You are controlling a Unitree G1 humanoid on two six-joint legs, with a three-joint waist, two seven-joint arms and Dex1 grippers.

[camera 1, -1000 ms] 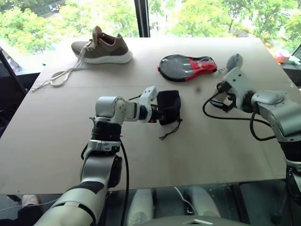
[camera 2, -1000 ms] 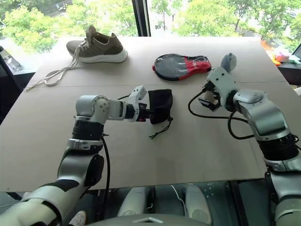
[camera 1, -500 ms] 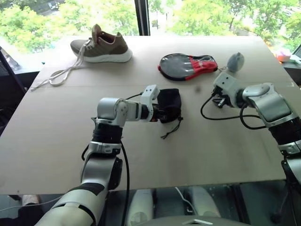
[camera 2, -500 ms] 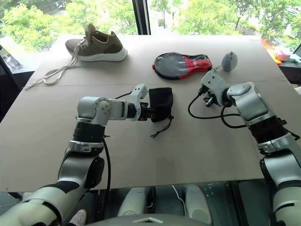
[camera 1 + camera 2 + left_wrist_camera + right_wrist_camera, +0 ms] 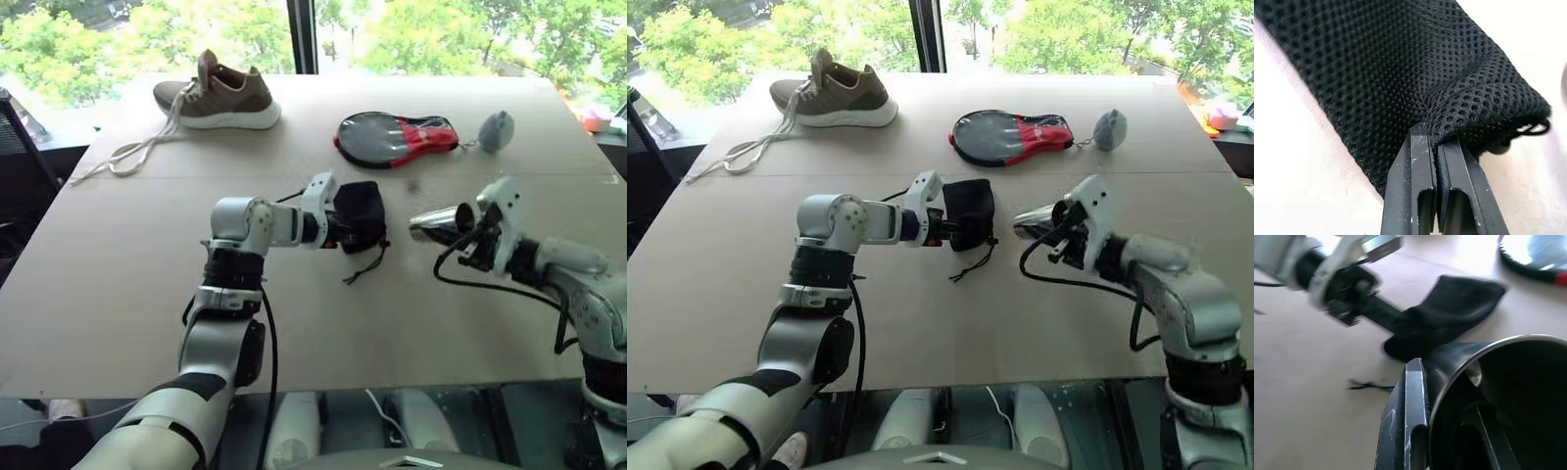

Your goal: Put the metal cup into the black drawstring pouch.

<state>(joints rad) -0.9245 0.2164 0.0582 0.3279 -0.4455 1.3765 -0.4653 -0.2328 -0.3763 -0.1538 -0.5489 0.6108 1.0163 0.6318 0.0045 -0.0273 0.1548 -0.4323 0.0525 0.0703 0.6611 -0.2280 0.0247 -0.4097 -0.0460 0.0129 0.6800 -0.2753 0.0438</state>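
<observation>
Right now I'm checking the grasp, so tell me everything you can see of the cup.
The cup is shiny silver metal, slightly tapered, without a handle. It lies roughly level above the table, its closed bottom turned toward the pouch but apart from it. The right gripper is shut on its rim, one finger outside the wall and one inside. Its inside looks dark and empty.

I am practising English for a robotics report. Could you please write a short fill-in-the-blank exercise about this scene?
1. The left gripper pinches the black ____.
2. The right gripper holds the metal ____.
3. The shoe lies on the ____.
Missing words: pouch; cup; table
</observation>
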